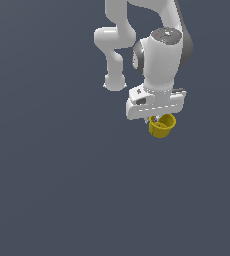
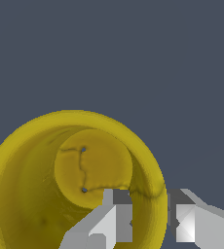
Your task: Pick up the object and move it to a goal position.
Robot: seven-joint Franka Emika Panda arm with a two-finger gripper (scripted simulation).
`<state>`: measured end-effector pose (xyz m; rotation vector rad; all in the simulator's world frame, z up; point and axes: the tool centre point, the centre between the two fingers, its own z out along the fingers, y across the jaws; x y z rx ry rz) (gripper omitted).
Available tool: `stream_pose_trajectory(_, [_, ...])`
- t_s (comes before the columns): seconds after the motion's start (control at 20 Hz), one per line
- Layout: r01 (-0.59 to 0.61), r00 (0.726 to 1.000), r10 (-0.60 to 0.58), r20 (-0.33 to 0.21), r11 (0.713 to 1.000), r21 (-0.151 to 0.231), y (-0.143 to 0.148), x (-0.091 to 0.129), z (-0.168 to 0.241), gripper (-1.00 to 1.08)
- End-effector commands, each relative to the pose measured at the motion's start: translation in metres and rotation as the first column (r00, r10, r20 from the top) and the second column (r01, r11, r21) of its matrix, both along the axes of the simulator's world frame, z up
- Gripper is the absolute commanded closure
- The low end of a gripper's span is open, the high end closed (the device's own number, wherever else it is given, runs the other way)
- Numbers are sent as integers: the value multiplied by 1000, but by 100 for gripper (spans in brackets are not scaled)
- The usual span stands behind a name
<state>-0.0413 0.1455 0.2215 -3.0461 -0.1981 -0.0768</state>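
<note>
The object is a small yellow cup [image 1: 162,126] with thin walls and a hollow inside. It hangs just under my white gripper [image 1: 159,119] in the exterior view. In the wrist view I look down into the cup [image 2: 92,168]. One finger [image 2: 115,216] is inside the cup and the other finger [image 2: 184,219] is outside, with the cup's wall pinched between them. The gripper [image 2: 150,219] is shut on the cup's rim wall. In the exterior view the fingertips are mostly hidden by the hand and the cup.
A plain dark grey-blue surface [image 1: 52,175] fills both views. The white arm [image 1: 117,45] reaches in from the top of the exterior view. No other objects or marker show.
</note>
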Motion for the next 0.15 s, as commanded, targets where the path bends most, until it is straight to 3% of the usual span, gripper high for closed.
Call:
stream_pose_trajectory(0.0, [2,1000,-2,2,1000,1,3,0,4,108])
stream_pose_trajectory(0.1, [2,1000,-2,1,1000,1,3,1,4,108])
